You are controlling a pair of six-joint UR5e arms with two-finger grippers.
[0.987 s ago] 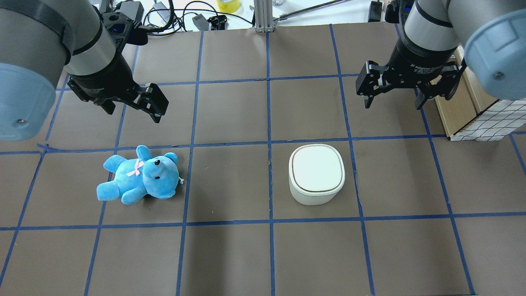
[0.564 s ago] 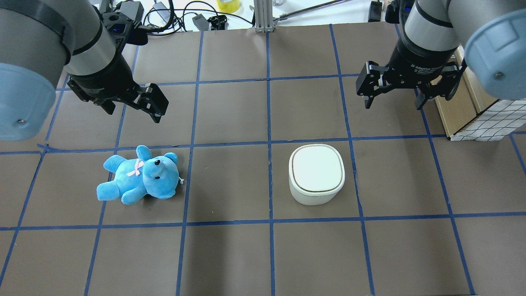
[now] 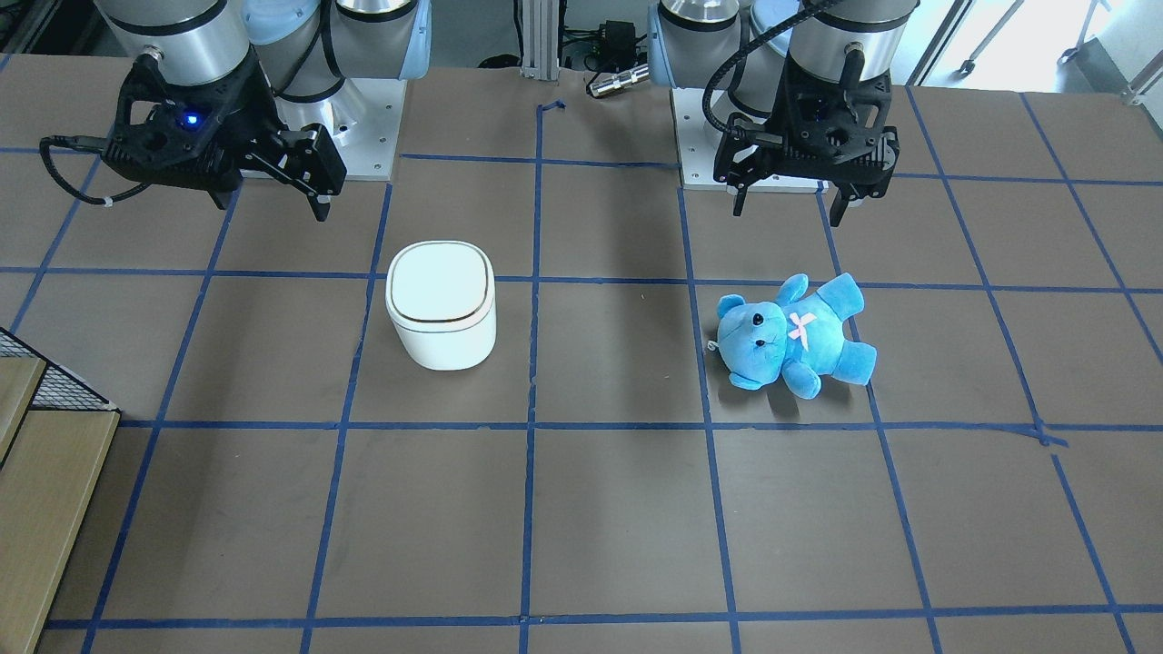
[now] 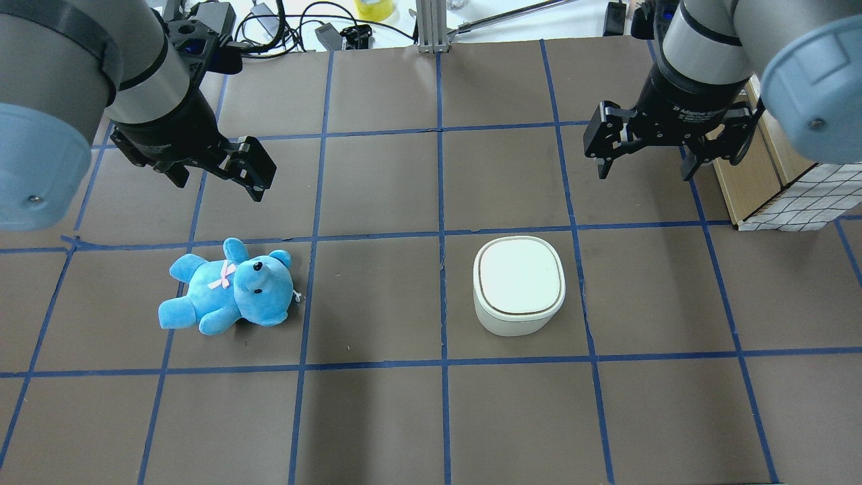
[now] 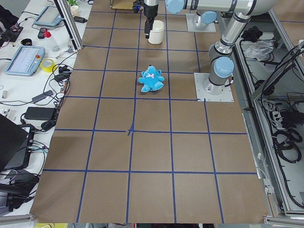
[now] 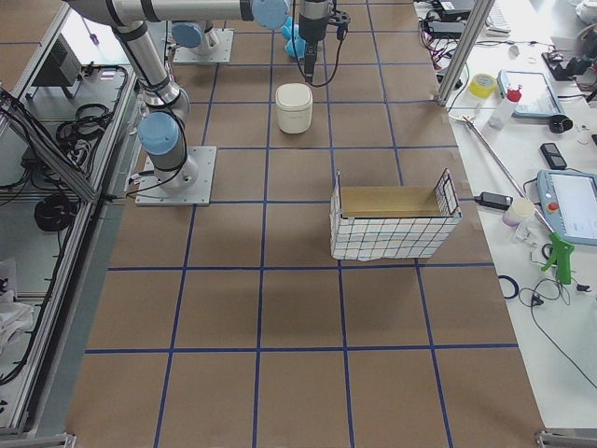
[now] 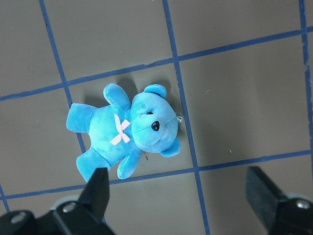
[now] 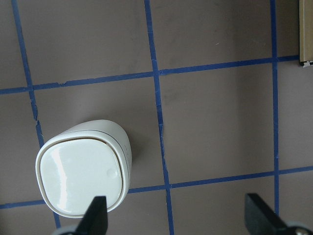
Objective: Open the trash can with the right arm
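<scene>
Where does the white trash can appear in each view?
Front-facing: trash can left of centre.
Overhead: right of centre.
Exterior left: top, far end.
Exterior right: top centre.
Left wrist: not in it.
Right wrist: lower left.
Shared landmark: blue teddy bear, absent only from right wrist.

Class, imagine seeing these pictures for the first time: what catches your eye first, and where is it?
A bright blue teddy bear lies on the table to the robot's left, and a white trash can, lid shut, stands to its right. The left claw and right claw hang open in the air, touching neither.
</scene>
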